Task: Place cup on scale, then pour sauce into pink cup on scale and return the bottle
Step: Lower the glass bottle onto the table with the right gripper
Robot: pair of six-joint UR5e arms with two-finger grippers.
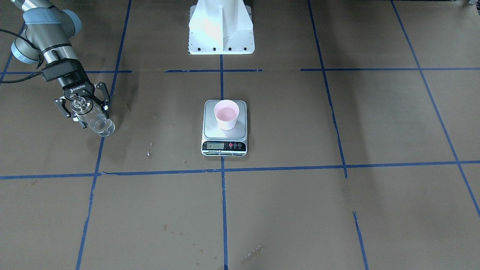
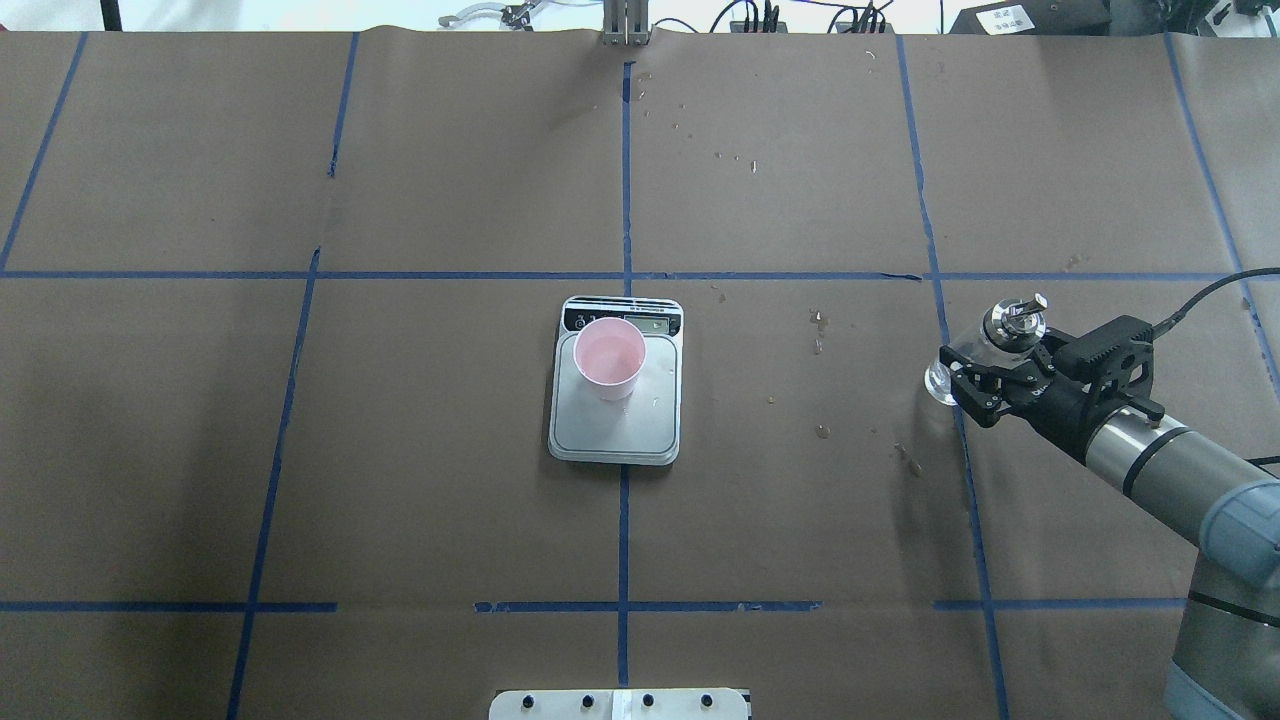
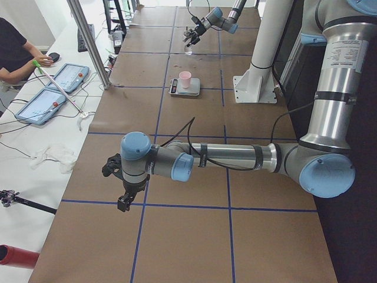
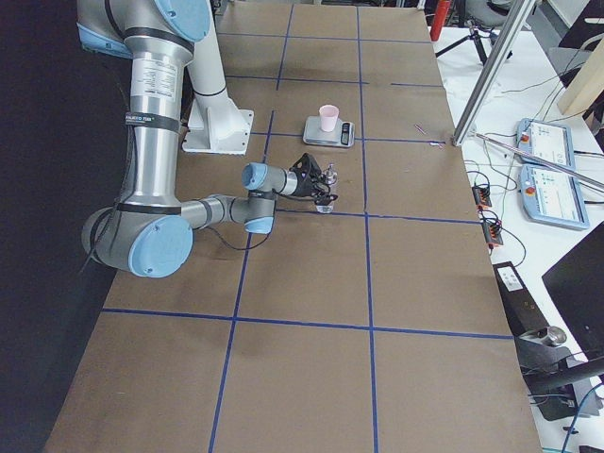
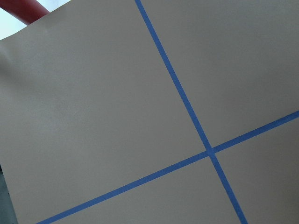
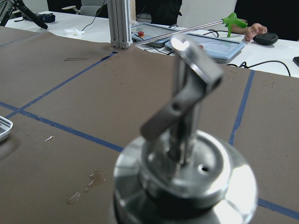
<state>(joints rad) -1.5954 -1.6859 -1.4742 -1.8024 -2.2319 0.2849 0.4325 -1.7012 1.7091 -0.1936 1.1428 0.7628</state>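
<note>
**Cup on scale; right gripper at the bottle, well off to one side**

- Table (image 2: 450, 500): covered in brown paper, with a grid of blue tape.
- Scale (image 1: 212, 132): lies flat on the centre tape line, in front of the white robot pedestal (image 1: 221, 33). Its display strip is on the side far from the robot.
- Cup (image 1: 226, 113): upright on the steel platform, roughly mid-platform, with its base well inside the edges. The inside shows pink. Any liquid level cannot be read.
- Bottle (image 1: 98, 123): well apart from the scale, to the right of it in the overhead view. It is tilted with the metal cap uppermost, and its base is over a blue tape line. The glass looks clear and the contents cannot be made out. In the right wrist view the cap and angled spout fill the foreground.
- Right gripper (image 1: 83, 109): reaches in low from the robot's right. One finger is on each side of the bottle's upper body, just below the cap, and both sit close to the glass. Whether the pads press it or stand just off it cannot be told.
- Left gripper (image 3: 125, 197): on the near arm in the left side view, pointing down over bare paper near a tape crossing, far from the scale. Its fingers are wide apart.
- Wet spots (image 2: 818, 322): on the paper between the scale and the bottle.
- Person's arm (image 3: 17, 62): at the side bench in the left side view.
</note>
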